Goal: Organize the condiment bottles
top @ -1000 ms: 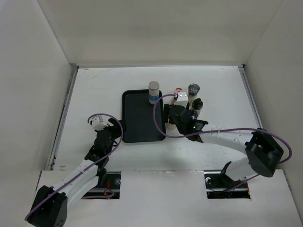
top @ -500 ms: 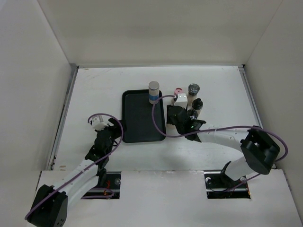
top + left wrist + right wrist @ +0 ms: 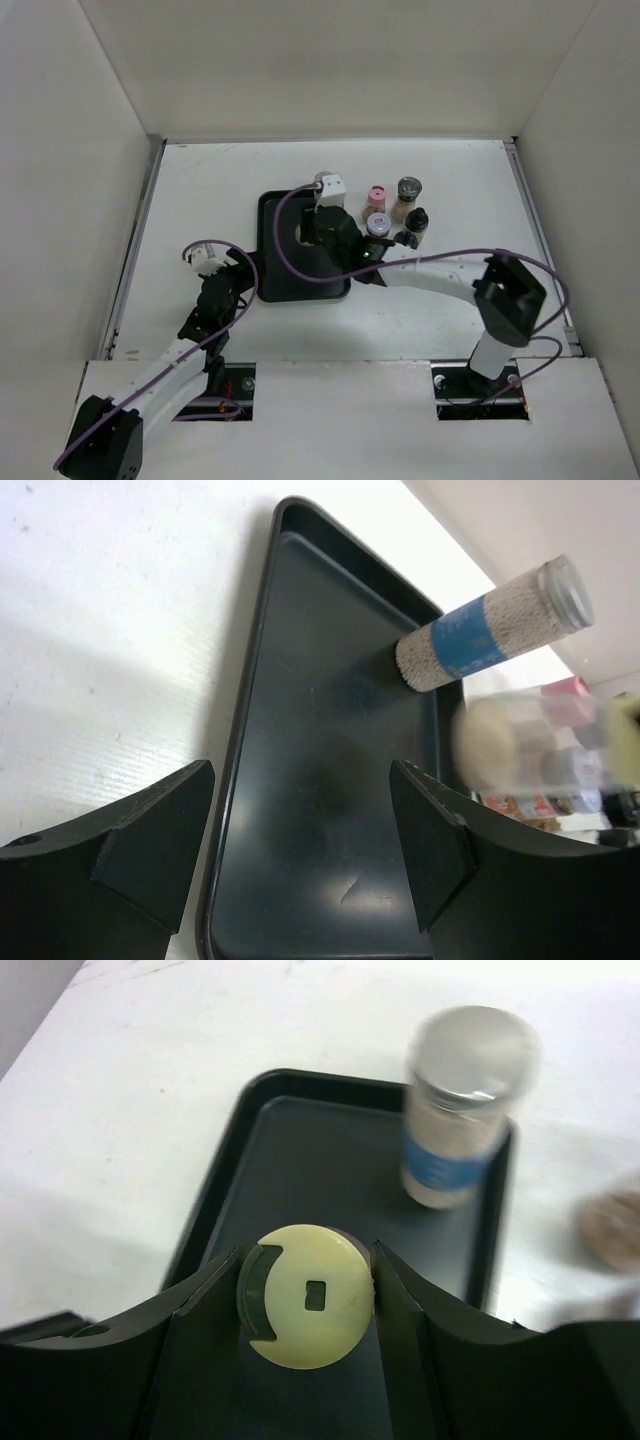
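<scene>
My right gripper [image 3: 308, 1260] is shut on a condiment bottle with a pale yellow cap [image 3: 308, 1295] and holds it over the black tray [image 3: 330, 1150]. In the top view this gripper [image 3: 306, 232] is above the tray's middle. A silver-capped jar with a blue label [image 3: 465, 1100] stands upright in the tray's far right corner [image 3: 490, 630]. To the right of the tray stand the pink-capped [image 3: 376, 194], white-purple-capped [image 3: 378, 222], grey-capped [image 3: 408, 187] and black-capped [image 3: 417, 217] bottles. My left gripper [image 3: 300, 850] hangs open and empty over the tray's near left end [image 3: 242, 268].
White walls [image 3: 80, 200] enclose the table on the left, back and right. Purple cables [image 3: 275, 240] loop over the tray and beside both arms. My right forearm [image 3: 430, 272] lies just in front of the standing bottles.
My right gripper closed on the pale-yellow-capped bottle and swung left from the bottle cluster to above the tray. The left arm barely moved.
</scene>
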You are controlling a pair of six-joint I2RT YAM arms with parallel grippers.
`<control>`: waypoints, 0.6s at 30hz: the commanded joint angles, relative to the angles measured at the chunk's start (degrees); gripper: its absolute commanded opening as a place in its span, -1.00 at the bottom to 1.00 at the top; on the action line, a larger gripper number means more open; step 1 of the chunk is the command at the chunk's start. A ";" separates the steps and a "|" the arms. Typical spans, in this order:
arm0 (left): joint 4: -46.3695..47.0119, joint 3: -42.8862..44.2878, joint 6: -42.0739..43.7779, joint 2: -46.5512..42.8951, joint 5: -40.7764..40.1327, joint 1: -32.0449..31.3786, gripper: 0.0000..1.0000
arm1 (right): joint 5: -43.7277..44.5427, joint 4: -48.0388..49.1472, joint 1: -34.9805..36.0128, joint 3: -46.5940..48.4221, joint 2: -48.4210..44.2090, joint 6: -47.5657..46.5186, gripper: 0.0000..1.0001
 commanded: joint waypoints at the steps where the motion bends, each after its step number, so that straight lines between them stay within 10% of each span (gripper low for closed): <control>1: 2.89 -2.61 -0.83 -1.93 0.76 0.97 0.40 | -3.70 5.63 0.44 9.22 7.92 -2.76 -0.05; 18: 2.98 -2.78 -1.09 -2.36 0.85 0.97 0.40 | -7.48 1.23 -3.95 37.28 35.19 -2.95 0.15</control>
